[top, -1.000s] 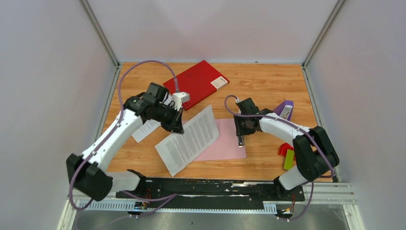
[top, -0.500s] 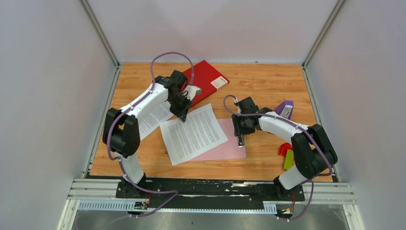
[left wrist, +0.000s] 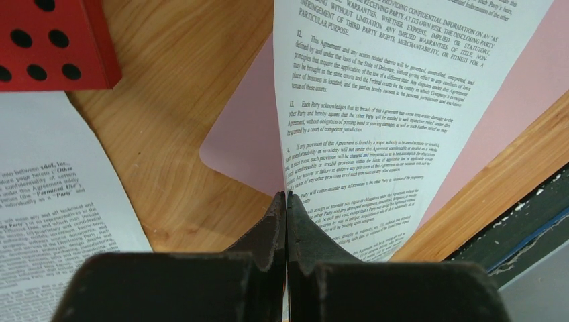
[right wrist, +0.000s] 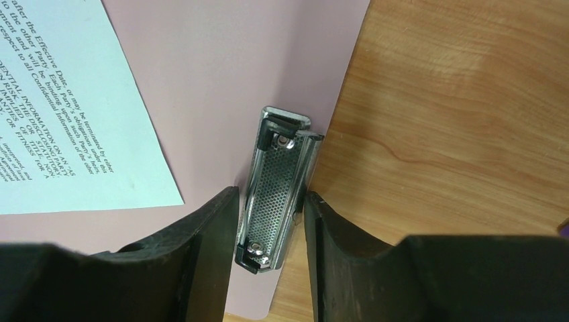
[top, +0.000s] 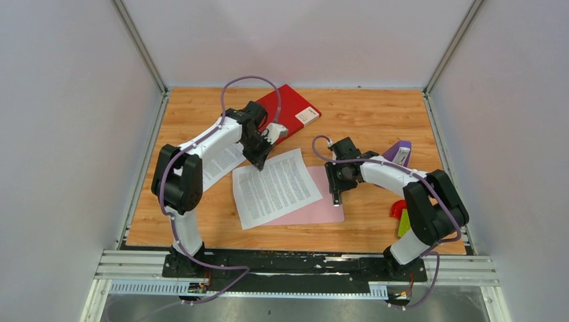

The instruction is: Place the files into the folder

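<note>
Left gripper [top: 260,159] has dragged the sheet [top: 276,188] rightward; jaws pinch its far edge, sheet lying over pink clipboard [top: 325,208] on tabletop [top: 376,114], near red folder [top: 290,102]. Right gripper [top: 335,194] jaws narrow, straddling metal clip [right wrist: 278,188]; grip unclear.

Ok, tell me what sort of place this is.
Probably a robot lab test cell: a wooden tabletop boxed in by white panels, left arm and right arm bolted at its near edge, staged office props like a red folder and printed sheet.
</note>
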Robot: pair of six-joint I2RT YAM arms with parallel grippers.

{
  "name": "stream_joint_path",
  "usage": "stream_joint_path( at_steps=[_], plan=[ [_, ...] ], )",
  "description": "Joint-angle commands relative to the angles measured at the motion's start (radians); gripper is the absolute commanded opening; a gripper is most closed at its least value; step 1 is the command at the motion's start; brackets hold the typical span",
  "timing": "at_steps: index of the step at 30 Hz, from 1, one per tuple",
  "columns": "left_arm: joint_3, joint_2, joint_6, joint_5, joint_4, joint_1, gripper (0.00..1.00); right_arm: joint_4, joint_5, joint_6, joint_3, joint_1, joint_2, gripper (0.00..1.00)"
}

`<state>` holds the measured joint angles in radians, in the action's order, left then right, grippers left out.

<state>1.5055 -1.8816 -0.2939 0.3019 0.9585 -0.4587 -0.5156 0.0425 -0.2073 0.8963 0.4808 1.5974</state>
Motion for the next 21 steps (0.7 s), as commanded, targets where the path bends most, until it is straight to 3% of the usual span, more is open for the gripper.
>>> stream_joint_path(
  at_steps=[1,8,13,21],
  plan=[
    [-0.008,-0.006,-0.109,0.083,-0.017,-0.006,0.0,0.004,-0.025,-0.007,-0.002,-0.004,-0.028,0.41],
    [-0.009,-0.06,-0.206,0.022,-0.006,-0.006,0.0,0.063,-0.024,-0.019,-0.026,-0.002,0.004,0.33],
    [-0.004,-0.065,-0.239,0.065,-0.019,-0.024,0.0,0.089,-0.022,-0.006,-0.056,-0.001,-0.017,0.24],
    [-0.019,-0.068,-0.288,0.065,-0.037,-0.079,0.0,0.126,0.043,-0.015,-0.078,0.0,-0.017,0.01]
  ],
)
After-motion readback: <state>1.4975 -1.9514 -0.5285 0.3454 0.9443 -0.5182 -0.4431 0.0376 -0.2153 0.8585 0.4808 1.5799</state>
